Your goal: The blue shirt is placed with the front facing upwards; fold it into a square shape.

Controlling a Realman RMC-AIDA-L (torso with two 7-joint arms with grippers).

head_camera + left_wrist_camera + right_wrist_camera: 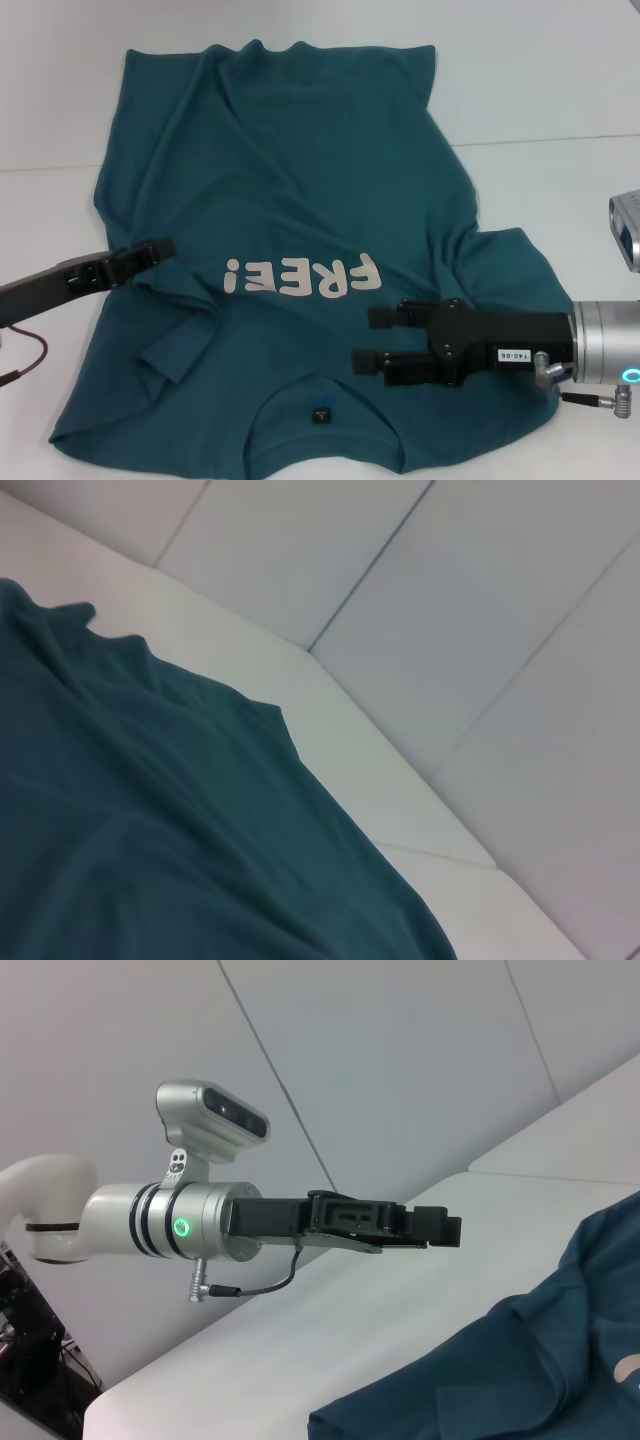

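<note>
Blue shirt [290,200] spread face-up, unfolded. Right gripper [365,345] released above near chest; left gripper [165,247], state unclear, at left edge. Next: grasp a side for the first fold.

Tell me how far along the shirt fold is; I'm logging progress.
Barely begun. The blue shirt lies spread on the table, "FREE!" lettering face up; only its left sleeve area looks rumpled or turned in, and no clean fold shows. The left gripper is at that edge, and the right gripper is open over the chest, holding nothing. Folding the sleeves, sides and length into a square remains.
</note>
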